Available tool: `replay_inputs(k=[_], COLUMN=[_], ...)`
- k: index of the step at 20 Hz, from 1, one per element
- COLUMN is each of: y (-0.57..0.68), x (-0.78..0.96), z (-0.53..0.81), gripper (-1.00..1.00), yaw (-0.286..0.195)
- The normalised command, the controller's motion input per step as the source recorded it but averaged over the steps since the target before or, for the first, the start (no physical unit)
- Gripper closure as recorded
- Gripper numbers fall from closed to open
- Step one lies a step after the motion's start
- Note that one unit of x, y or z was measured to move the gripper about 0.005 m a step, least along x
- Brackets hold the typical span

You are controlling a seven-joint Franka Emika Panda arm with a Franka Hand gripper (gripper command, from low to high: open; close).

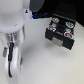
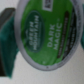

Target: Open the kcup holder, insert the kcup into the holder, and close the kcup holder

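gripper [image 2: 42, 40] clamped on pod [image 2: 46, 36], green lid filling wrist view. holder [image 1: 60, 32] drawer looks open, pods inside. aim for free slot, lower slow, keep pod level imo.

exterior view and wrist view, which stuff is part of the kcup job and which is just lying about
For the job:
- kcup, green Dark Magic lid, in the claw
- kcup holder, a drawer pulled open, pods showing inside

Just lying about:
- small blue item beside the holder, too blurred to name
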Motion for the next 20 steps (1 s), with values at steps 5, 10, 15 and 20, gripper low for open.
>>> replay_inputs(k=[5,10,15,20], y=[0.17,0.34,0.48,0.59], x=[0.07,0.1,0.07,0.06], z=[0.57,0.83,0.86,0.77], gripper=[1.0,1.0,1.0,1.0], yaw=[-0.049,-0.013,0.01,0.032])
